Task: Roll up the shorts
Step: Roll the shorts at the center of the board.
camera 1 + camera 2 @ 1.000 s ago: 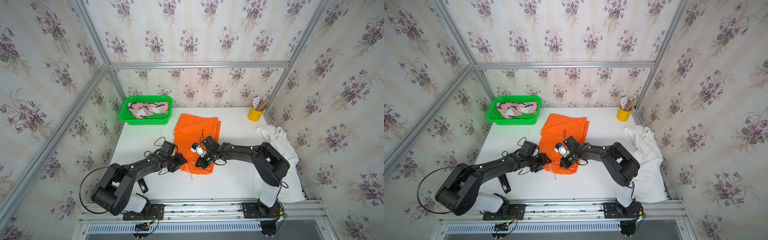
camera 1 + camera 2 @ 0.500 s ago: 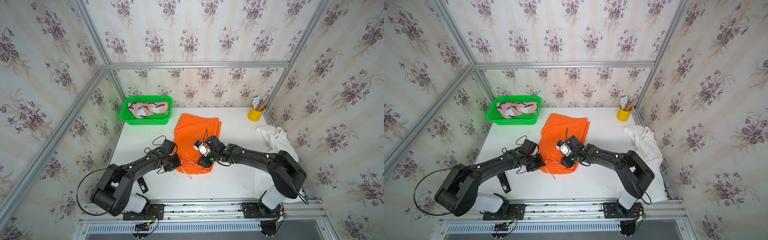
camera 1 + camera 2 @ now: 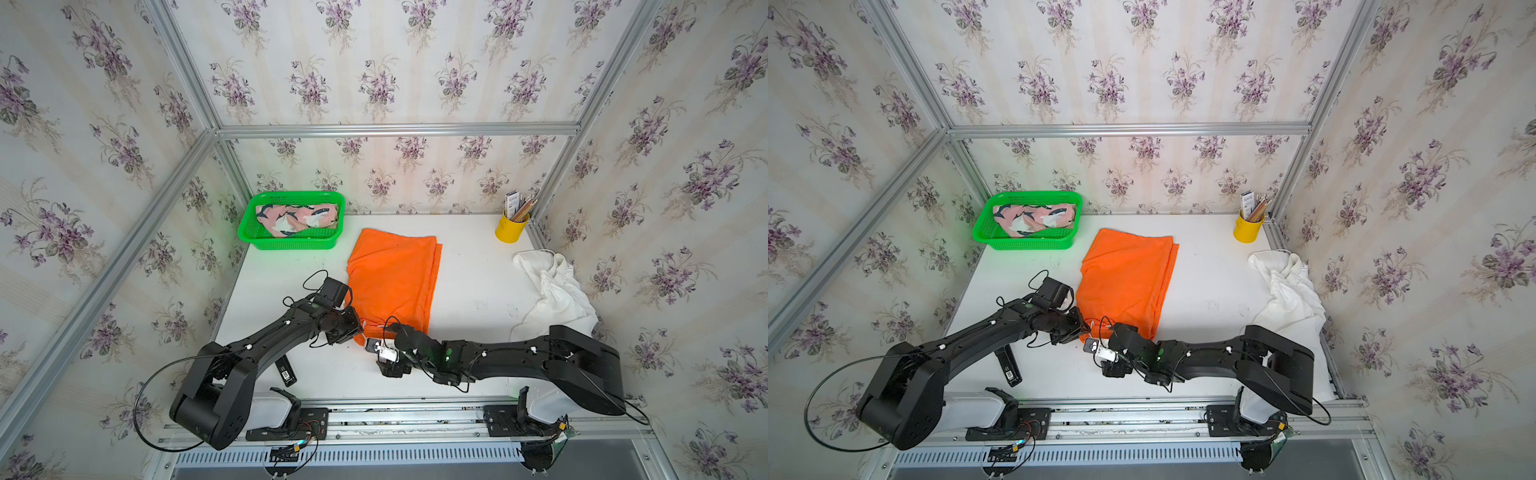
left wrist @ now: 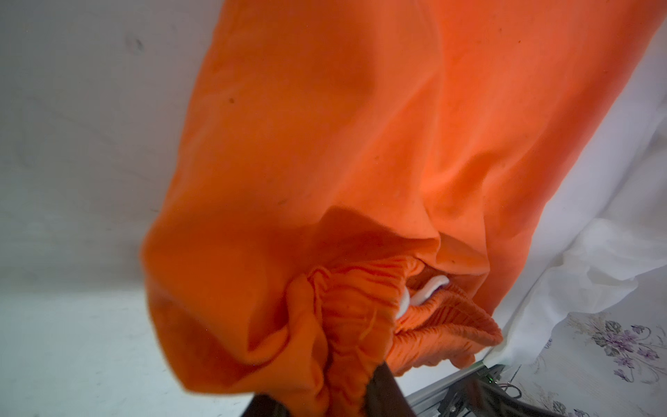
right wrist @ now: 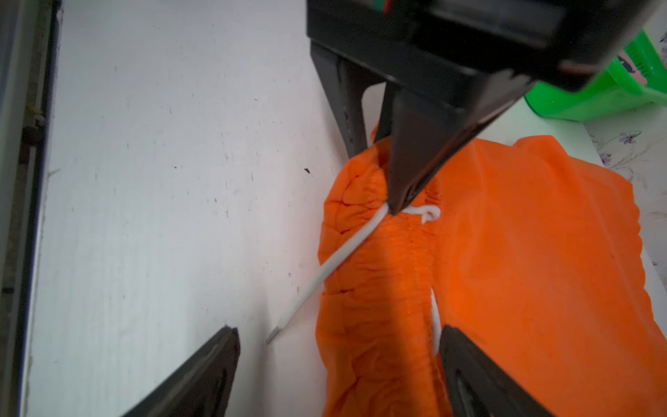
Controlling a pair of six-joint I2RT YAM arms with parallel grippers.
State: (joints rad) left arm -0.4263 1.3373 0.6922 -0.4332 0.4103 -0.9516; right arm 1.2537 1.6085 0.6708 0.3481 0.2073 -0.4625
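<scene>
Although the white tabletop (image 3: 469,299) carries three garments, only one is in hand: the white shorts (image 3: 557,291) lie crumpled at its right edge, partly beneath the right arm, the orange shorts (image 3: 395,278) lie flat and unrolled in the middle, and the pink printed shorts (image 3: 297,216) sit bundled in the green basket (image 3: 291,246) at the far left corner. The left tool (image 3: 356,330) is clamped on the gathered waistband at the near left corner of the orange shorts. The right tool (image 5: 339,330) stands wide open just beside that waistband, holding nothing, one finger over bare tabletop and one over cloth. The white drawstring (image 5: 335,256) trails loose off the waistband onto the tabletop. My worry is that a pull from the one pinched corner would drag and skew the cloth rather than turn it over, giving a crooked roll. The loose drawstring could also snag in the open tool or get wound in unevenly.
</scene>
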